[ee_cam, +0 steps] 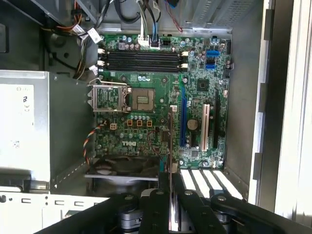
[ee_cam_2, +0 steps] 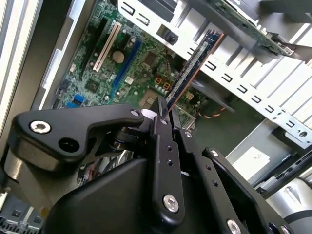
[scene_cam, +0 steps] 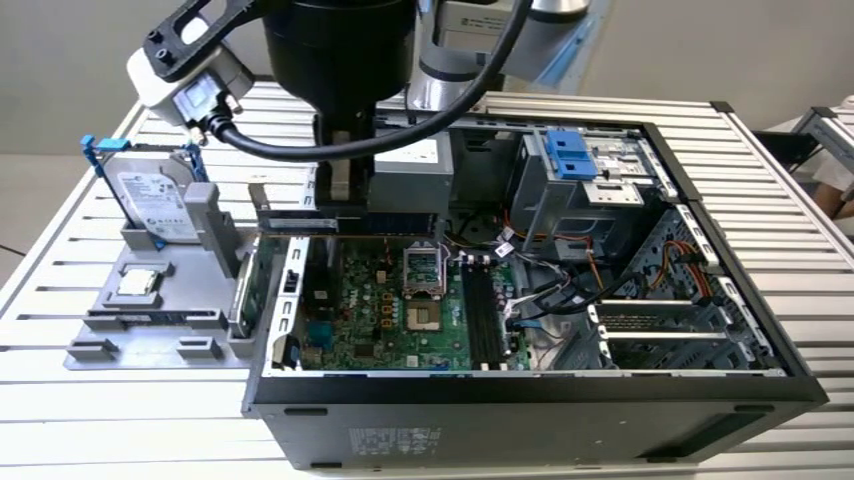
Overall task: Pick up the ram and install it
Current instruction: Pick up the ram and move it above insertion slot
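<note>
The black end effector sat closest to me, pressed together near the middle of the ram, which reached out on both sides of the fingertips over the open computer case on the slatted desk. The ram was a thin, flat, dark stick with a coppery line along one long edge and small chips on its face. In the exterior view it hung above the far edge of the motherboard, well apart from the long black memory slots. From where I stood it seemed to lie across the run of the slots. To my mind, doing this well meant turning it parallel to a slot, bringing the contact edge squarely over it, then lowering it straight and pressing evenly, without tilting.
</note>
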